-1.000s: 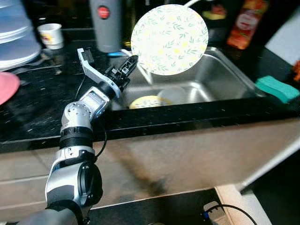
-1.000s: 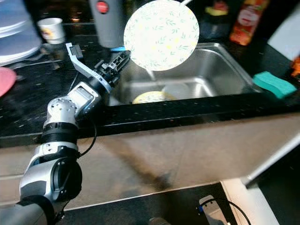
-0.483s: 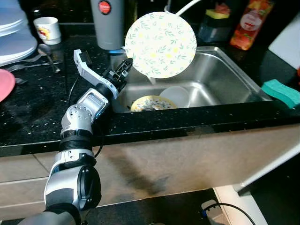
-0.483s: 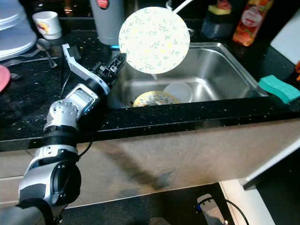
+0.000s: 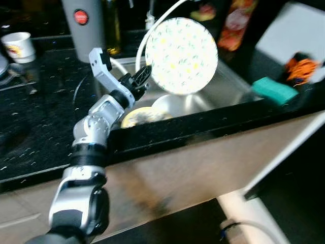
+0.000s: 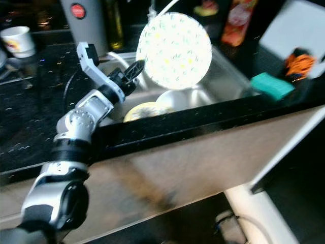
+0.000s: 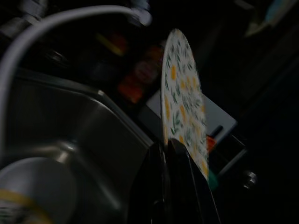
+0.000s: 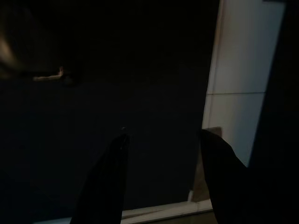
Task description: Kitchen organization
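I see a white plate (image 5: 181,56) printed with small green leaves and yellow-orange spots, held by my left tool (image 5: 142,76), which is black on a silver arm. The sink (image 5: 231,84) is bare steel grey; inside it lie a yellow-patterned dish (image 5: 137,116) and a plain whitish one (image 5: 175,104). The tabletop (image 5: 35,117) is black with pale speckles. I can make out a teal sponge (image 5: 274,90), a grey container (image 5: 84,23) with a red round mark, a white cup (image 5: 16,46) with a reddish print, and an orange-red bottle (image 5: 232,23).
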You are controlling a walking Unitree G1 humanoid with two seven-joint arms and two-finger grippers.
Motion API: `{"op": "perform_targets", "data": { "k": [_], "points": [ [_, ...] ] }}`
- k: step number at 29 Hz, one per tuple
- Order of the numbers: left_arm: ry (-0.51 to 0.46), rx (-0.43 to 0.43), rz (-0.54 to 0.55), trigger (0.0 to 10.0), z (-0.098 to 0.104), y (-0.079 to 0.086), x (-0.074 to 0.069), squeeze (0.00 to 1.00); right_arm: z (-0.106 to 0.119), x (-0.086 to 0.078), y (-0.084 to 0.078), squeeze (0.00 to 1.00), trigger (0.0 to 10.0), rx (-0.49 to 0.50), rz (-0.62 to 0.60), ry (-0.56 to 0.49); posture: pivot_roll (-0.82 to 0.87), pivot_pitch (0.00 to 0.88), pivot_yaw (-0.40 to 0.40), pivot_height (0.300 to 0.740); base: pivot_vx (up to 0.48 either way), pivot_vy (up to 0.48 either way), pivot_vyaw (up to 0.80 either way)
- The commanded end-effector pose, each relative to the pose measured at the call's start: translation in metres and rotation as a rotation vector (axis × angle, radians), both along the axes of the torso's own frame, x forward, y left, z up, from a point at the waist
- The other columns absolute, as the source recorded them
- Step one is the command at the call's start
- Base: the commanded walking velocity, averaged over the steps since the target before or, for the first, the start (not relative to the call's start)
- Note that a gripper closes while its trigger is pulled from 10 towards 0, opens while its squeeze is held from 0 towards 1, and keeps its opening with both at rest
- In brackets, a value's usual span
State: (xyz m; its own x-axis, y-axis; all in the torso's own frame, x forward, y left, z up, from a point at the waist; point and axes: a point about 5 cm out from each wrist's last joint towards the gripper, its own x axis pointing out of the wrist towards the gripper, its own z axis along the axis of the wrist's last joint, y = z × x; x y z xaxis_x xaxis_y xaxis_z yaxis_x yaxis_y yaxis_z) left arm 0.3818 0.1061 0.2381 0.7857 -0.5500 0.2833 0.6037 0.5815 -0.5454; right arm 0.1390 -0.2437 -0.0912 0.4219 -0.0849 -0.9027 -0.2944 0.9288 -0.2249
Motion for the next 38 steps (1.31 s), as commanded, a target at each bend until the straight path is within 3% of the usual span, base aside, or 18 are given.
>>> {"op": "perform_targets", "data": {
  "k": [1,6,13,15,17,23,29,38],
  "points": [
    [-0.031,0.019,0.037,10.0,0.003,0.004,-0.001,0.00,0.002,0.005,0.001,0.00,10.0,0.002,-0.002,-0.019,-0.08,0.013,-0.012,0.740,0.000,0.000,0.00],
    [-0.039,0.046,0.075,10.0,0.004,0.006,0.001,0.00,0.002,0.005,0.001,0.00,10.0,0.002,-0.002,-0.020,-0.08,0.014,-0.011,0.740,0.000,0.000,0.00],
    [-0.052,0.148,0.187,10.0,0.004,0.014,0.006,0.00,0.002,0.005,0.001,0.00,10.0,0.003,0.000,-0.018,-0.08,0.017,-0.010,0.740,0.000,0.000,0.00],
    [-0.062,0.274,0.227,10.0,0.000,0.017,0.011,0.00,0.002,0.005,0.001,0.00,10.0,0.004,0.001,-0.017,-0.08,0.019,-0.009,0.740,0.000,0.000,0.00],
    [-0.072,0.332,0.229,10.0,-0.002,0.016,0.013,0.00,0.001,0.005,0.002,0.00,10.0,0.004,0.002,-0.016,-0.08,0.021,-0.007,0.740,0.000,0.000,0.00],
    [-0.171,0.620,0.234,10.0,0.001,0.011,0.021,0.00,0.001,0.004,0.002,0.00,10.0,0.007,0.002,-0.013,-0.09,0.028,-0.002,0.740,0.000,0.000,0.00],
    [-0.288,0.850,0.181,10.0,0.006,-0.006,0.027,0.00,0.000,0.001,0.003,0.00,10.0,0.011,-0.009,-0.010,-0.10,0.039,0.011,0.740,0.000,0.000,0.00],
    [-0.366,0.932,-0.005,10.0,-0.005,-0.032,0.022,0.00,-0.001,-0.002,0.002,0.00,10.0,0.008,-0.019,-0.006,-0.13,0.055,0.015,0.740,0.000,0.000,0.00]
  ]
}}
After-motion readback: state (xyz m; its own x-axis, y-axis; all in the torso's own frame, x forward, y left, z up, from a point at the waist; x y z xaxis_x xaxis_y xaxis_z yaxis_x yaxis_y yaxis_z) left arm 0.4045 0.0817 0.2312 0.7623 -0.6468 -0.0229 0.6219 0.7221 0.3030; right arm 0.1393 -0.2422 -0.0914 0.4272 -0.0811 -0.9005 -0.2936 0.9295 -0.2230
